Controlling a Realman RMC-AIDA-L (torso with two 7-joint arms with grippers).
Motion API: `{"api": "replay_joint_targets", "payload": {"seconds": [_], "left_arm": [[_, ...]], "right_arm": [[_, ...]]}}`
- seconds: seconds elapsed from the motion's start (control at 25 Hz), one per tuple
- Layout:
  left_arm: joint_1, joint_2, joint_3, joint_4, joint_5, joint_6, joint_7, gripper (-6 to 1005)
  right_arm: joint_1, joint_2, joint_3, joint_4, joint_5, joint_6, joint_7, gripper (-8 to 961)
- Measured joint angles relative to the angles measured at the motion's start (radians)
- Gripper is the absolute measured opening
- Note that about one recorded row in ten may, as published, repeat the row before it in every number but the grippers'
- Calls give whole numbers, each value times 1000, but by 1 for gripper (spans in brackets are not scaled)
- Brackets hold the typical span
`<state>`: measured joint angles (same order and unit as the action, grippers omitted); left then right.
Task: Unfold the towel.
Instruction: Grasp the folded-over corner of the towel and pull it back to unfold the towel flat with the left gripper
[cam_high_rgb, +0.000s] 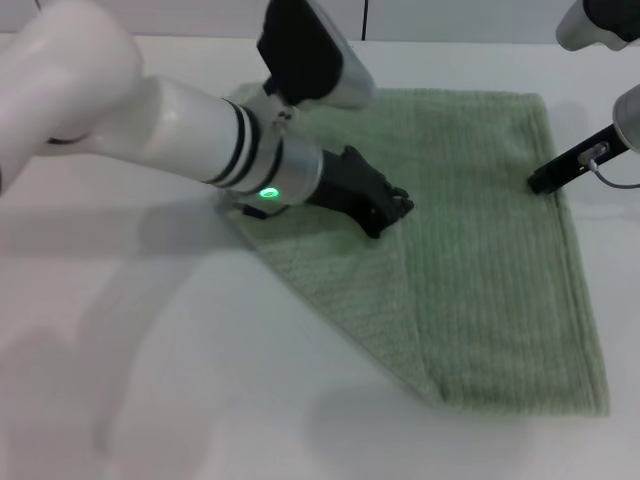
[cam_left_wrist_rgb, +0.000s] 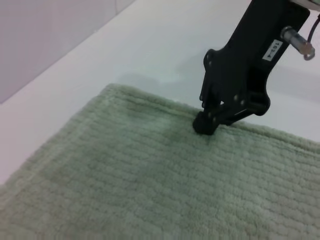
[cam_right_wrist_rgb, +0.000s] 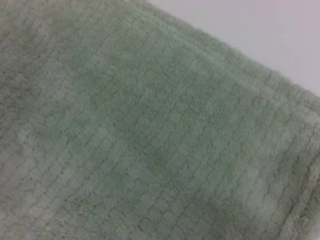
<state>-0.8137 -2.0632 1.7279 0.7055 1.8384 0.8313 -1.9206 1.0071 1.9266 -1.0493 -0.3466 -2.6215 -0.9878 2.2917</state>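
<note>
The pale sage-green towel (cam_high_rgb: 480, 250) lies on the white table (cam_high_rgb: 150, 350), with a flap (cam_high_rgb: 345, 280) folded over along its near left side. My left gripper (cam_high_rgb: 390, 212) is low on the towel at the top end of that flap's edge. My right gripper (cam_high_rgb: 540, 183) is shut, its tip resting on the towel's right hem. It also shows in the left wrist view (cam_left_wrist_rgb: 205, 125), pressed down on the far edge of the towel (cam_left_wrist_rgb: 150, 185). The right wrist view shows the towel's ribbed cloth (cam_right_wrist_rgb: 150, 140) and a patch of white table.
My left arm (cam_high_rgb: 180, 130) reaches across the table's left half and hides the towel's far left corner. Bare white table (cam_left_wrist_rgb: 150, 45) lies around the towel. A pale wall (cam_left_wrist_rgb: 45, 35) stands beyond the table edge.
</note>
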Motion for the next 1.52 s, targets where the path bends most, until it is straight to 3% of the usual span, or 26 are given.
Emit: {"api": "replay_joint_targets", "payload": {"seconds": [0.2,0.44,0.6,0.96,1.04,1.28,1.52], "left_arm": [[35,1,-137,63,88,134,0,74],[56,1,-163,101,105,169,0,71],[94,4,-258,188,156,322,0,69],[130,5,-310,255,185,401,-7,68],[159,5,-363,310,207,463,-10,67],[205,6,-400,386,235,530,-13,67],[217,6,-439,413,244,607,-7,67]], "right_arm": [[3,0,0,0,-1,0,0,-2],[5,0,0,0,-2,0,0,-2],[5,-1,0,0,-3,0,0,-2],[5,-3,-1,0,-5,0,0,-2],[5,-3,-2,0,-6,0,0,-2],[2,-4,-2,0,-12,0,0,-2],[-1,-5,-2,0,-12,0,0,-2]]}}
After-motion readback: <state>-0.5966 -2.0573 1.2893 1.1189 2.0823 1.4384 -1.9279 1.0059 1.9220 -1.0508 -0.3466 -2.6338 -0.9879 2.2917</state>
